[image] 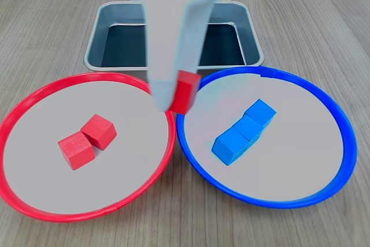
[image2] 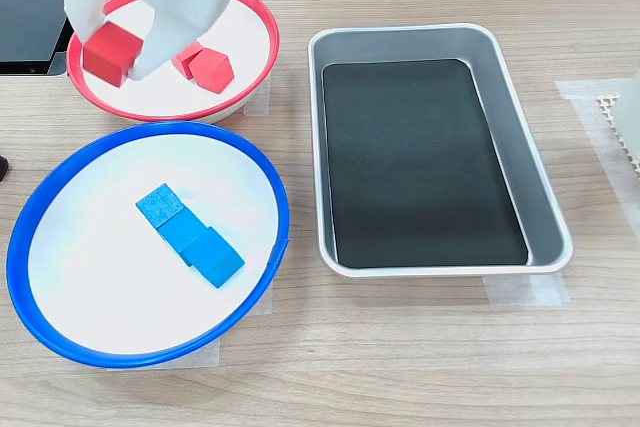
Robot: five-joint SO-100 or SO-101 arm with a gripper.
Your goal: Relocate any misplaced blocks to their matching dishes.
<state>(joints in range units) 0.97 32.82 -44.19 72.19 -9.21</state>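
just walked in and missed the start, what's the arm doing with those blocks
The arm's gripper is carrying a red block, pinched between its fingers, above the near edge of the red-rimmed dish. Two red blocks already sit in that dish. In the blue-rimmed dish lie only blue blocks, in a touching row; the second exterior view shows them too. The silver tray behind holds no blocks. The held block has not been released yet.
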